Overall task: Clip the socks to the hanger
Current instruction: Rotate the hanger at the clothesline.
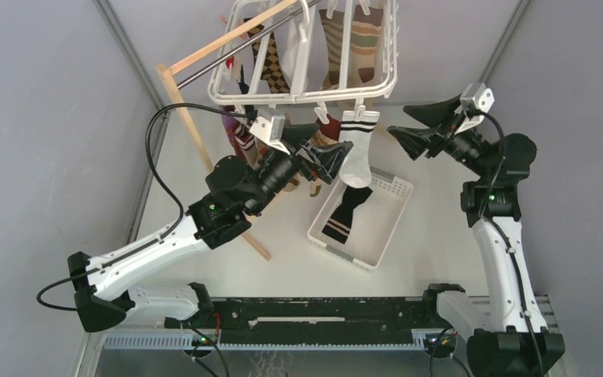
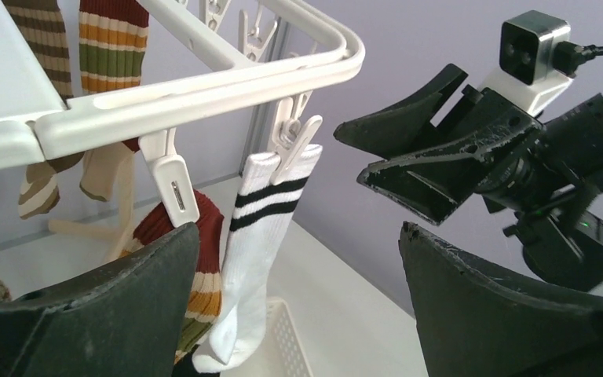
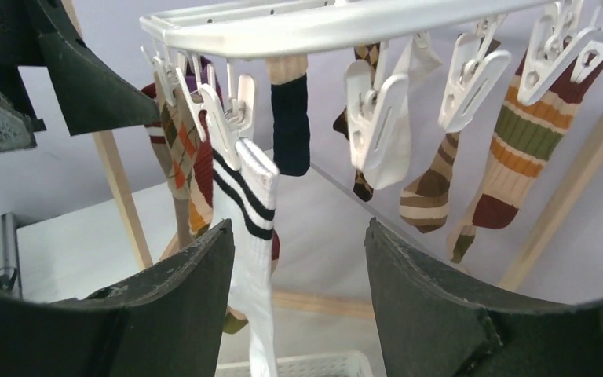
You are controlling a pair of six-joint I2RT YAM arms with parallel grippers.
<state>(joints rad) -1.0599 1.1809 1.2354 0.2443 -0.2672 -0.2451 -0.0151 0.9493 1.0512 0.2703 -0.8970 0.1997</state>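
The white hanger hangs at the back with several socks clipped to it. A white sock with black stripes hangs from a clip at its front rim. My left gripper is open and empty, just left of that sock; the sock shows between its fingers towards the left one. My right gripper is open and empty, to the right of the sock and apart from it. In the right wrist view the sock hangs by the left finger, under the hanger rim.
A white slotted basket below the hanger holds a black sock with white stripes. The wooden stand rises on the left. A striped sock, an argyle sock and a dark sock hang clipped.
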